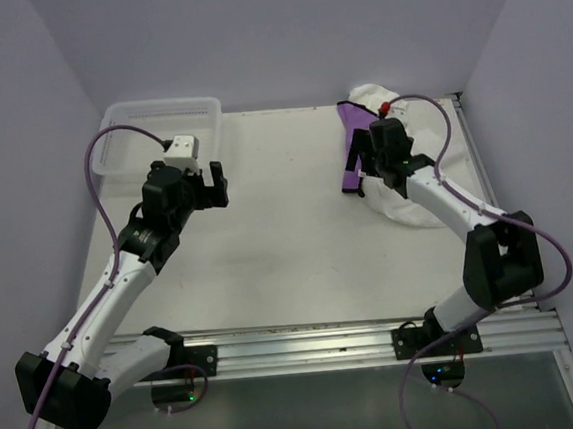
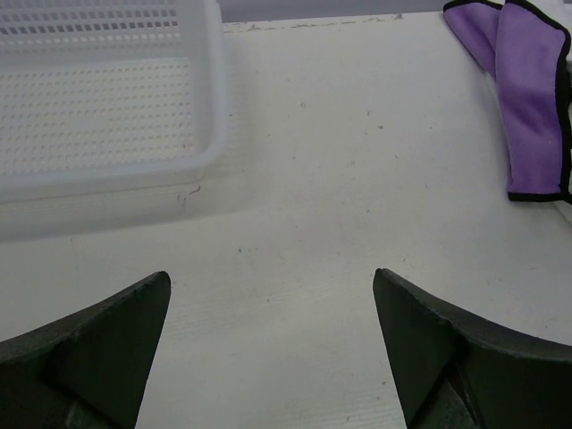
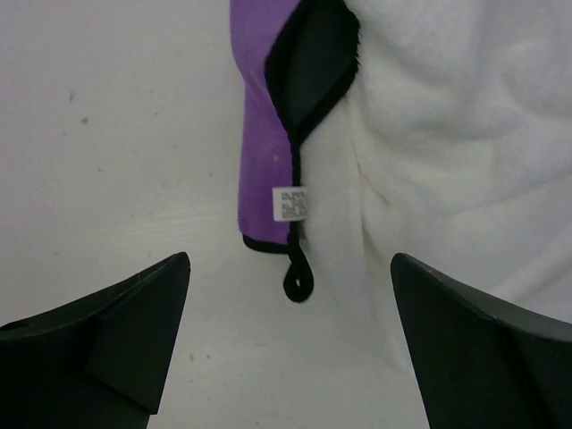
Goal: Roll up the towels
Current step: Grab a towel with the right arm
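The small purple towel [image 1: 351, 149] with dark trim lies crumpled at the back right, resting against the much larger fluffy white towel [image 1: 412, 209]. My right gripper [image 1: 368, 165] hovers open just above the purple towel's near end. In the right wrist view the purple towel [image 3: 261, 134] shows a white label and a black hanging loop [image 3: 298, 281], right between my spread right gripper [image 3: 290, 257] tips, with the white towel [image 3: 447, 116] beside it. My left gripper [image 1: 220, 185] stands open over bare table, holding nothing. The left wrist view shows the left gripper [image 2: 271, 274] wide apart, the purple towel [image 2: 532, 98] far right.
A white plastic mesh basket [image 1: 157, 110] stands at the back left corner, close behind the left gripper; its rim [image 2: 116, 183] fills the upper left of the left wrist view. Lilac walls enclose the table [image 1: 290, 254]. A metal rail [image 1: 337, 335] runs along the near edge.
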Motion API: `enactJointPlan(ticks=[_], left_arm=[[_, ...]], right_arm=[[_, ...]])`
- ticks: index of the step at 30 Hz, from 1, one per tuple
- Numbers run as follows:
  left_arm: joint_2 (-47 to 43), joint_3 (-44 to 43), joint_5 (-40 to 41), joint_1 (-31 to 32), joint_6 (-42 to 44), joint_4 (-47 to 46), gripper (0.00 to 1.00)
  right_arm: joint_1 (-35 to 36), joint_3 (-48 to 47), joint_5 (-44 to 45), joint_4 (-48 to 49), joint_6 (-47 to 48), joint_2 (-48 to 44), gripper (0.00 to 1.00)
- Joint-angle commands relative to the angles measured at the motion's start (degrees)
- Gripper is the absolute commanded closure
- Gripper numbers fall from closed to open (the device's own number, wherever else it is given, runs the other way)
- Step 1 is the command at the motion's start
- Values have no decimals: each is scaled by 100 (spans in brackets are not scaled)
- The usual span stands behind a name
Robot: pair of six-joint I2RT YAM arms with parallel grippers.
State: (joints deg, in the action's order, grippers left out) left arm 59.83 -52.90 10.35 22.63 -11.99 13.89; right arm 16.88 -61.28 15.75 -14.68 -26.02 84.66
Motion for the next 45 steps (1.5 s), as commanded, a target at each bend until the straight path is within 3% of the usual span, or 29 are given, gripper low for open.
enactJointPlan(ticks=[1, 7, 8, 11, 17, 22, 25, 37, 42, 45], left_arm=[[-130, -141, -173, 4, -75, -176, 0], [-86, -141, -174, 179, -40, -159, 0], [-103, -141, -165, 206, -23, -159, 0], [-121, -150, -121, 285, 3, -150, 0], [-77, -150, -165, 435, 47, -150, 0], [-33, -159, -156, 505, 56, -132, 0], [-16, -159, -156, 523, 56, -141, 0], [-42, -159, -121, 523, 91, -141, 0], [-200, -141, 72, 523, 127, -150, 0], [-297, -124, 222, 523, 144, -176, 0]], right_arm=[[166, -972, 200, 237, 378, 803, 2], [166, -2089, 737, 18, 422, 1991, 12], [157, -2195, 772, -9, 440, 2245, 21], [105, -2660, 781, -158, 405, 2677, 34], [-89, -3285, 421, -351, 203, 3521, 41], [-98, -3373, 333, -273, 326, 3540, 84], [-89, -3373, 262, -334, 387, 3295, 100], [253, -3470, -888, -746, 887, 1476, 100], [1088, -3374, -1082, -1142, 1108, 677, 100], [1606, -2655, -1118, -1169, 950, 132, 100]])
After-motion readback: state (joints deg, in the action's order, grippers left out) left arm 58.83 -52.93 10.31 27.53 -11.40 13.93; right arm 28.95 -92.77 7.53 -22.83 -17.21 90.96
